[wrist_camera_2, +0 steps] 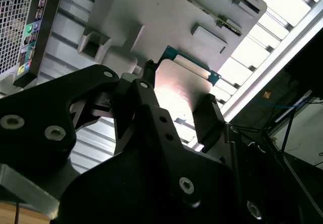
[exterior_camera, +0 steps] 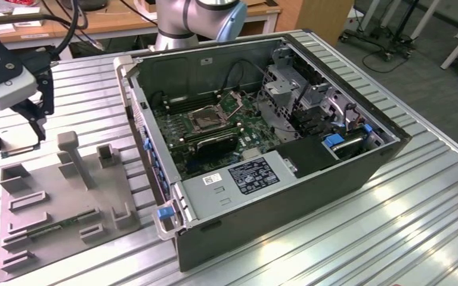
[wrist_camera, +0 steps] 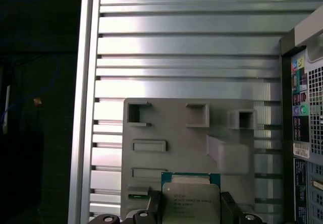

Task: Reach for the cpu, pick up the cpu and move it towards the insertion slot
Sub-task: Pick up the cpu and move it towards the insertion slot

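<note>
My gripper [exterior_camera: 14,138] hangs at the exterior view's left, beyond the far corner of the grey plastic fixture [exterior_camera: 62,208]. It is shut on the cpu [exterior_camera: 19,148], a flat silvery chip with a green edge. In both wrist views the cpu [wrist_camera_2: 179,85] [wrist_camera: 191,199] sits between the two black fingers [wrist_camera_2: 209,118], lifted above the fixture [wrist_camera: 186,138]. The insertion slot [exterior_camera: 207,119], a silvery square frame with a dark centre, lies on the green board inside the open computer case [exterior_camera: 277,179], well off to the exterior view's right of the gripper.
The case's raised side wall [exterior_camera: 145,137] stands between the gripper and the socket. Upright posts [exterior_camera: 74,158] rise from the fixture. Cables and drive cages [exterior_camera: 300,101] crowd the case's far side. The ribbed metal table [exterior_camera: 420,208] ends close to the gripper.
</note>
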You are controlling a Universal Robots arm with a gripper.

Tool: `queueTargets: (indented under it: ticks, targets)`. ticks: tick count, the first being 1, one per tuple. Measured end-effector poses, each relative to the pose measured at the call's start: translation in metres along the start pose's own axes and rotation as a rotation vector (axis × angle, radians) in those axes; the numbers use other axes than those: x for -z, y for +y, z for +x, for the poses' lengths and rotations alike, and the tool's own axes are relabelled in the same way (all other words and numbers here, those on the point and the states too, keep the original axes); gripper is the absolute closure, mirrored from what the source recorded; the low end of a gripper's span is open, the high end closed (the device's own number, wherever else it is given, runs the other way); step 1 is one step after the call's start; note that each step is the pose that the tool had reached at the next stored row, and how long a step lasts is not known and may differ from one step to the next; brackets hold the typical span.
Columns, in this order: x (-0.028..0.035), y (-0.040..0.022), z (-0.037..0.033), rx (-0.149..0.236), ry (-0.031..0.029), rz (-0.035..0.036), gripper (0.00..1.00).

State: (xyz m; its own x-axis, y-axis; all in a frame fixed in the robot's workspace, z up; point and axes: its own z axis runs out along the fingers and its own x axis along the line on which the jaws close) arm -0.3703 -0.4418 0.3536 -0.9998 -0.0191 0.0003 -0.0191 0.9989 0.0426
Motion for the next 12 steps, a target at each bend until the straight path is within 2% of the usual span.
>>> queueTargets:
  ticks: [12]
  targets:
    - [0.0001,-0.0004,-0.0187,0.0,0.0001,0.0001,0.46]
